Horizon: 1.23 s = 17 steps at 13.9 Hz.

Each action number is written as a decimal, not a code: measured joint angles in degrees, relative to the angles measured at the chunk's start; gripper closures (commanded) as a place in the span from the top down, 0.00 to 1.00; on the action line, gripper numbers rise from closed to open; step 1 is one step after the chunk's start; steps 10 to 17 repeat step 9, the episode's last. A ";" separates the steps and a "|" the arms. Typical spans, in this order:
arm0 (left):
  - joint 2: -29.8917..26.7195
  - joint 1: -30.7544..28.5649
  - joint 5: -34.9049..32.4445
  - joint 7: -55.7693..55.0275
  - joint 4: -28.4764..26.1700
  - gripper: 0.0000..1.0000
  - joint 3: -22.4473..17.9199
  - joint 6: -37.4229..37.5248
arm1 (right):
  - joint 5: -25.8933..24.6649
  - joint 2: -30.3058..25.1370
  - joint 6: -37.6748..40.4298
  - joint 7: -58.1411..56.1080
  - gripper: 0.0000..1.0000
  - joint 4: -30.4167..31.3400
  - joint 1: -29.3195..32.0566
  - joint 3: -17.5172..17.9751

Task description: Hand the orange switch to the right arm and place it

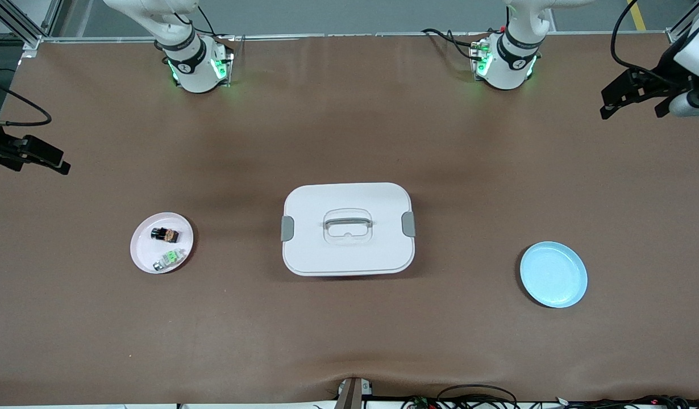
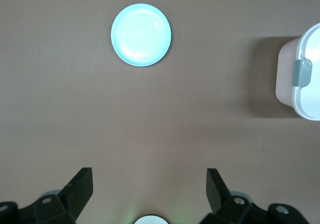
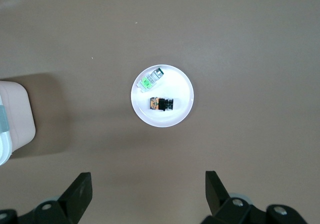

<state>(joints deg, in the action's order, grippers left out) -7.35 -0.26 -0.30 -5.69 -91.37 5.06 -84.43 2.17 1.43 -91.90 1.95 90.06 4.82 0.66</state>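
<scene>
The orange switch lies flat on a small pale pink plate toward the right arm's end of the table. A similar block with a green face lies beside it on the same plate. My right gripper hangs open and empty over bare table at the right arm's end, well apart from the plate. My left gripper hangs open and empty over bare table at the left arm's end. The left arm is moving; the right arm waits.
A white lidded box with grey side latches and a handle stands mid-table. An empty light blue plate sits toward the left arm's end. Cables lie along the table's front edge.
</scene>
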 measured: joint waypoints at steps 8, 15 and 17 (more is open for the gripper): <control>1.05 -1.27 0.00 0.07 1.29 1.00 -0.12 0.00 | -0.19 -1.14 -0.50 -0.37 1.00 1.45 -0.01 0.24; 1.06 -1.22 0.00 0.07 1.30 1.00 -0.05 0.00 | -0.36 -1.14 -0.54 -1.02 1.00 1.45 -0.01 0.26; 1.06 -1.22 0.00 0.07 1.30 1.00 -0.05 0.00 | -0.36 -1.14 -0.54 -1.02 1.00 1.45 -0.01 0.26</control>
